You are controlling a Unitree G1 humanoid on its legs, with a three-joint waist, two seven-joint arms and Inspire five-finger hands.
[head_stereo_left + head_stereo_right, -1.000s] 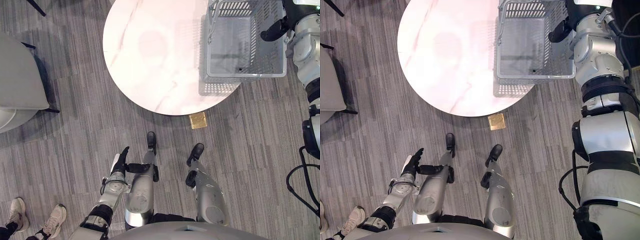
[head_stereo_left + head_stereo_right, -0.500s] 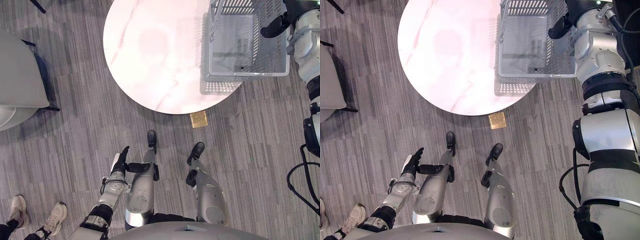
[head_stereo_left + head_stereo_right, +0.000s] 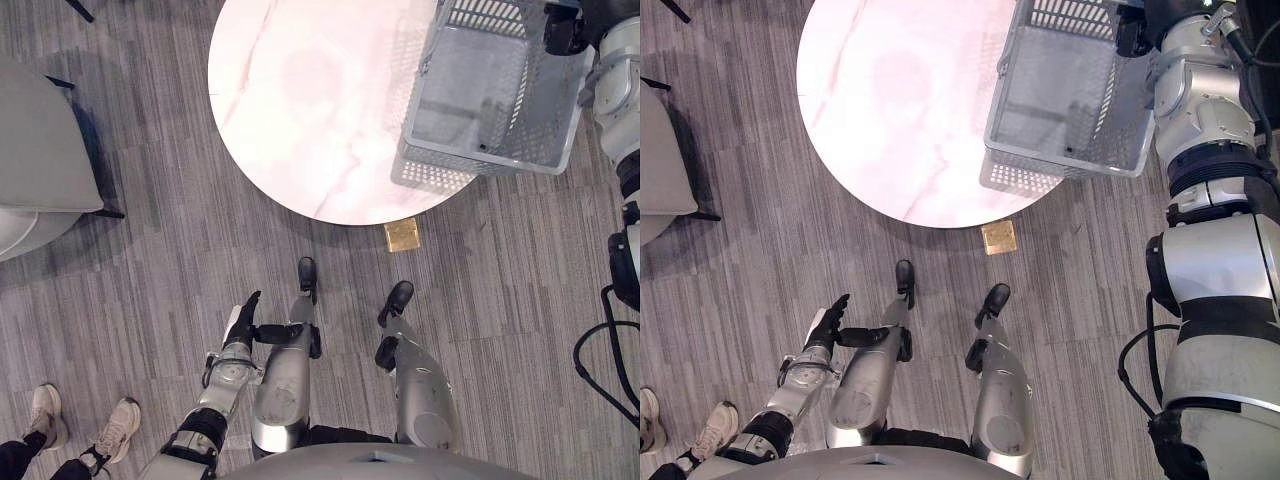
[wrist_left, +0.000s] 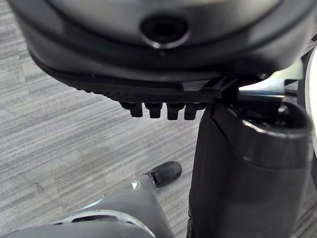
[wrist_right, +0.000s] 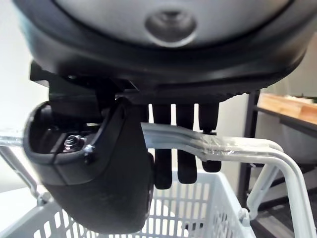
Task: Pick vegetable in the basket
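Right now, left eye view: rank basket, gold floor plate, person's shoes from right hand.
1. basket, handle held in the right hand, top right.
2. gold floor plate, centre floor.
3. person's shoes, lower left corner.

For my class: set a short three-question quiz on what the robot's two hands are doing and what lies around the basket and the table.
1. True or false: the robot's left hand grips the grey plastic mesh basket.
2. The right hand is curled round: A) a chair leg; B) the basket's pale grey handle; C) a vegetable.
3. Fill in: the small brass square plate lies on the ____, near the round white marble table.
Key: 1 false, it hangs open at the robot's side; 2 B; 3 the grey striped floor.
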